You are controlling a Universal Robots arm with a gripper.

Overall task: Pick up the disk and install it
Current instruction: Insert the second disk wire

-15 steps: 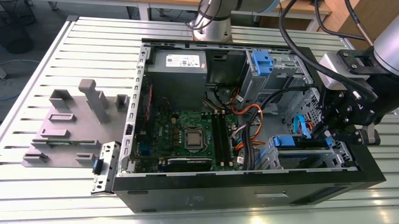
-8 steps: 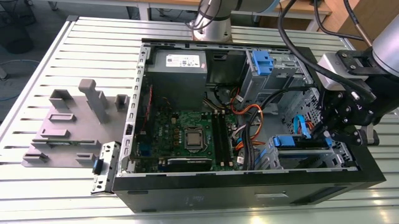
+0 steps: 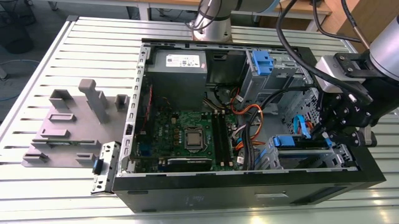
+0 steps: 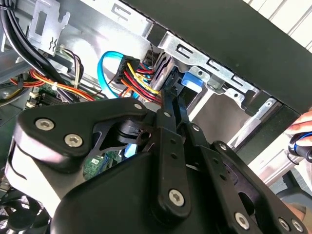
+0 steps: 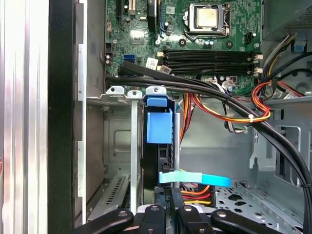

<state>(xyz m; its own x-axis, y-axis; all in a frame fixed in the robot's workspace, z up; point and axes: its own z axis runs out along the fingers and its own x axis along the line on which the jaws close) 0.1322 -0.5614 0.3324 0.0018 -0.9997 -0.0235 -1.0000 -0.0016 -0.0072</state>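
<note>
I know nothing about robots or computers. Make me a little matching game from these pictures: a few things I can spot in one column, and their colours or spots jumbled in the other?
Things:
1. disk
2. gripper
3. motherboard
4. grey fixture

Descriptions:
A. green, flat on the floor of the computer case
B. outside the case, on the slatted table, at the exterior view's left
C. black, reaching down into the case's drive bay
D. blue bracket, standing on edge in the drive bay

Pairs: 1-D, 2-C, 3-A, 4-B
</note>
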